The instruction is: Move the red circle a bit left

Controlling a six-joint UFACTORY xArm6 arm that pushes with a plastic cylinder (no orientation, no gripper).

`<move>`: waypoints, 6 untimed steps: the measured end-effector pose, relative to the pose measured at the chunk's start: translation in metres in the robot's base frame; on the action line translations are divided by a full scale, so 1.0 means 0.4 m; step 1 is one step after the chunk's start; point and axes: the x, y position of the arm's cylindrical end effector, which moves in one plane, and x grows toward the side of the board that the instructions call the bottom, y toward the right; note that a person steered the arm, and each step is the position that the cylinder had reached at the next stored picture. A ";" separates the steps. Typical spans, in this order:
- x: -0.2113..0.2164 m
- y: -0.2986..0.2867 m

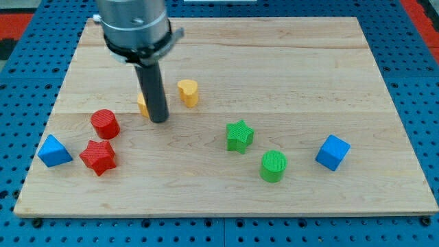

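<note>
The red circle [105,123] is a short red cylinder lying on the wooden board [274,62] at the view's left. My tip [159,120] rests on the board to the right of the red circle, with a clear gap between them. The rod hides most of a yellow block [141,104] right behind it, whose shape I cannot tell.
A red star [98,156] lies just below the red circle and a blue triangle [53,151] to its lower left. A yellow heart [188,92] sits right of the rod. A green star [239,135], a green circle [274,165] and a blue cube [333,151] lie at the right.
</note>
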 end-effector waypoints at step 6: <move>0.103 -0.215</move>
